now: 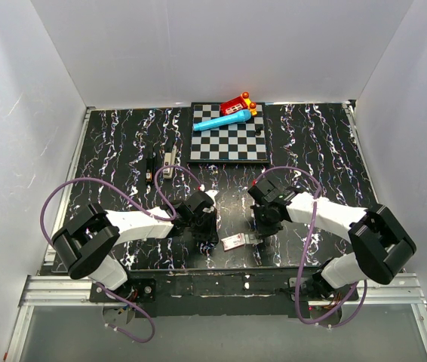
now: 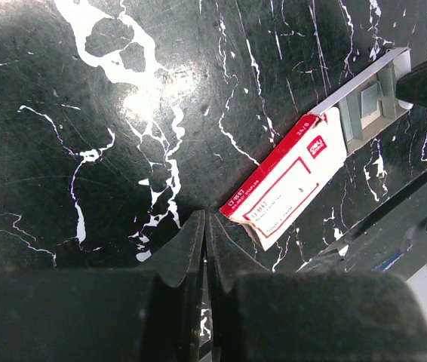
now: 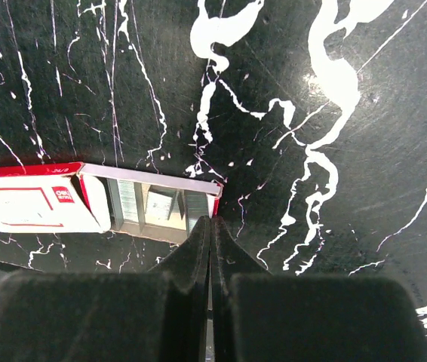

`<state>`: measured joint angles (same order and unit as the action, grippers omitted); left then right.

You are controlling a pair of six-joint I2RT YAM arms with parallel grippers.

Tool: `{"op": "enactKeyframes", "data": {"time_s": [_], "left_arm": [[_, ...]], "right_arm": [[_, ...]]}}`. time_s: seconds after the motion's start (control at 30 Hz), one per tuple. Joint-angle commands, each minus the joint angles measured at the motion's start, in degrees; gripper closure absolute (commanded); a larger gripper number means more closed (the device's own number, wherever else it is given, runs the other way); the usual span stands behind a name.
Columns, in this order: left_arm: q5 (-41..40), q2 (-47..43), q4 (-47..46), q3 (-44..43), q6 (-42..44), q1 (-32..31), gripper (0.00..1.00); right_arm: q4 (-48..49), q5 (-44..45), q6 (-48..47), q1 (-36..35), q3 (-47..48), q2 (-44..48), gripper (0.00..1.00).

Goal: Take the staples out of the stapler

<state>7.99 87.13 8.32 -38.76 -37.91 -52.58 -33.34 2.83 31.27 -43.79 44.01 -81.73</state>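
The stapler (image 1: pixel 170 161) lies on the black marbled table, left of the chessboard and well beyond both arms. Near the front edge lies a small white-and-red box (image 1: pixel 234 242) with its inner tray slid out to the right. Silvery staples (image 3: pixel 127 200) sit in that tray (image 2: pixel 372 102). My left gripper (image 1: pixel 207 231) is shut and empty, its tips (image 2: pixel 205 220) just left of the box (image 2: pixel 289 181). My right gripper (image 1: pixel 262 234) is also shut and empty, with its tips (image 3: pixel 210 221) against the tray's open end. The box (image 3: pixel 36 200) lies to its left.
A chessboard (image 1: pixel 225 147) at the back centre carries a blue marker (image 1: pixel 221 121) and a red toy (image 1: pixel 238 103). A thin black stick (image 1: pixel 151 167) lies beside the stapler. White walls enclose the table on three sides.
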Motion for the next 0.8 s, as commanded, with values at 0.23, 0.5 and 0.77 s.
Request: {"op": "enactKeyframes", "data": {"time_s": [0.23, 0.5, 0.77], "left_arm": [[-0.79, 0.59, 2.76, 1.85, 1.35, -0.51, 1.00], [0.01, -0.65, 6.09, 1.24, 3.46, -4.63, 1.00], [-2.45, 3.30, 6.89, -0.52, 2.75, -7.45, 1.00]], "right_arm": [[-1.02, 0.86, 1.34, -0.95, -0.94, 1.75, 0.99], [-1.37, 2.09, 2.57, -0.95, 1.25, -0.53, 0.99], [-1.72, 1.56, 2.84, -0.95, 1.87, -0.71, 0.99]]}}
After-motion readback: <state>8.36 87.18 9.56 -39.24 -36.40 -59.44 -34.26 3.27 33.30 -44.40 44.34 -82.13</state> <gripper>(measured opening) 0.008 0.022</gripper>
